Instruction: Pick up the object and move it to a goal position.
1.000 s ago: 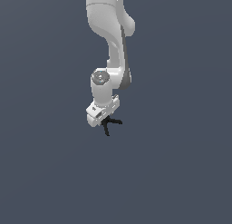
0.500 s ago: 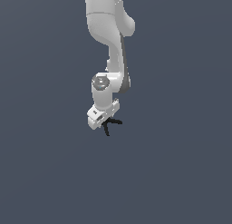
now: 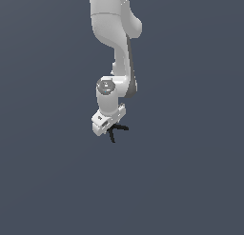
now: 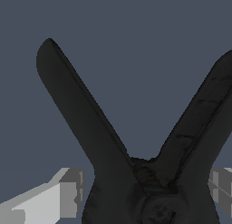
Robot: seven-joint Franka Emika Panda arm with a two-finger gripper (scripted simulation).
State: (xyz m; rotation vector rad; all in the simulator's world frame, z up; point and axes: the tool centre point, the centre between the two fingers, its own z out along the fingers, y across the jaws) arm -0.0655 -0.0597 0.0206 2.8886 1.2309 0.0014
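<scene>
In the exterior view the object (image 3: 116, 131), a tiny black spindly thing of thin sticks, pokes out just under the white hand of my gripper (image 3: 112, 128), which points downward. The wrist view shows the object (image 4: 86, 123) very close, two dark sticks spreading in a V from a hub. That hub sits between my gripper's (image 4: 145, 193) grey fingers (image 4: 68, 193), one on each side. The fingers are open around the hub. Whether the object rests on the floor or hangs above it cannot be told.
A plain dark grey-blue surface (image 3: 190, 181) fills everything around the arm. The white arm (image 3: 114, 29) comes down from the top of the exterior view. No other objects or marker are visible.
The wrist joint has sunk slightly over the last second and the hand has tipped a little. The object stays at nearly the same spot under the hand.
</scene>
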